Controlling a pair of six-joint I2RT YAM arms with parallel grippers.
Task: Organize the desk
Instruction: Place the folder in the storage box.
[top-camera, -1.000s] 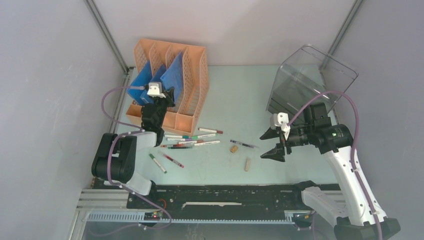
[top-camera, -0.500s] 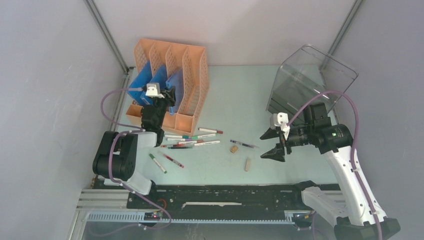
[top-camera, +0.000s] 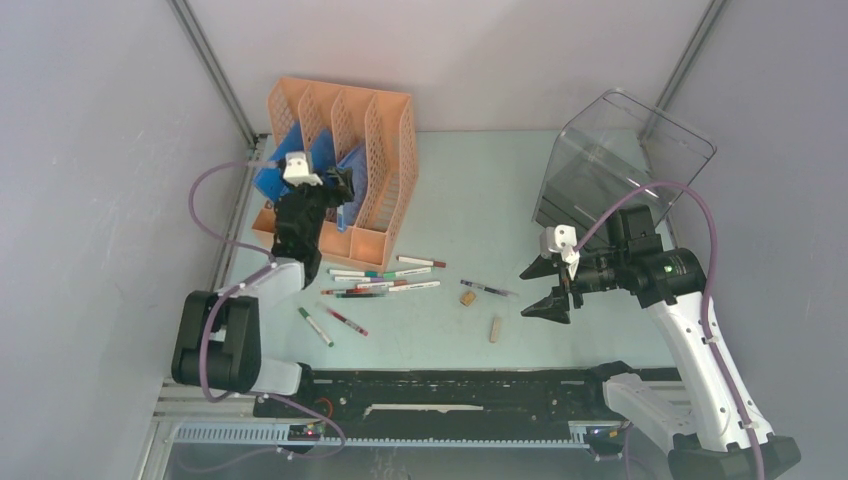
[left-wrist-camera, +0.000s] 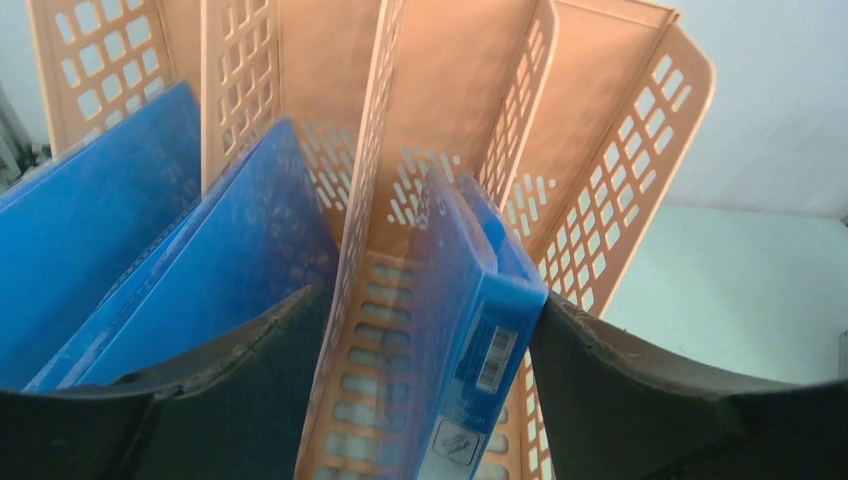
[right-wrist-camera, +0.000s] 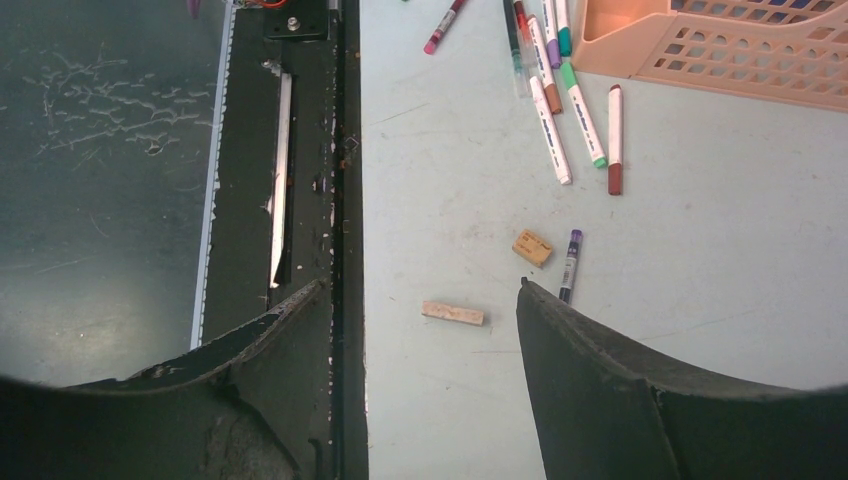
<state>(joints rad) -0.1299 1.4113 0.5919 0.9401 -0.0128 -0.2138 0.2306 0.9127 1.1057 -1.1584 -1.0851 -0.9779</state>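
Note:
The pale green desk carries an orange file rack at its back left. My left gripper hovers over the rack, open. In the left wrist view its jaws straddle a rack divider and a blue folder that stands in the third slot; the right finger is at the folder's edge. Two more blue folders fill the slots to the left. My right gripper hangs open and empty over the desk's right half, and a tan stick eraser lies below its jaws.
Several markers lie in front of the rack, and two more lie nearer the rail. A small cork block, a purple pen and the stick eraser lie mid-desk. A clear plastic box stands back right. A black rail edges the front.
My left gripper has opened and let go of the blue folder, which now stands lower in the rack's third slot. The left arm has barely moved. The right arm is unchanged.

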